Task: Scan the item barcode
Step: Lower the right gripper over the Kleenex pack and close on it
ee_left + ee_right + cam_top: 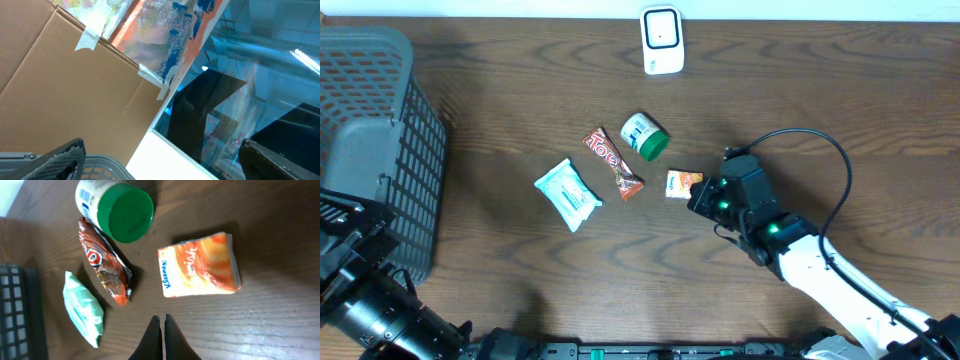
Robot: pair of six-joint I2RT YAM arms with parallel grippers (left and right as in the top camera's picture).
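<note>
Four items lie mid-table: an orange Kleenex tissue pack (682,184) (200,272), a green-lidded jar (645,136) (116,207), a brown chocolate bar (613,162) (104,262) and a pale green wipes pack (567,193) (84,308). The white barcode scanner (661,40) stands at the far edge. My right gripper (698,198) (161,322) is shut and holds nothing, its tips just short of the tissue pack on the side away from the jar. My left gripper (165,167) is open and empty, tilted up toward cardboard and away from the items.
A grey mesh basket (375,140) (20,310) fills the table's left side, and its rim (100,167) shows under the left fingers. The left arm (370,300) sits at the front left corner. A black cable (820,150) loops above the right arm.
</note>
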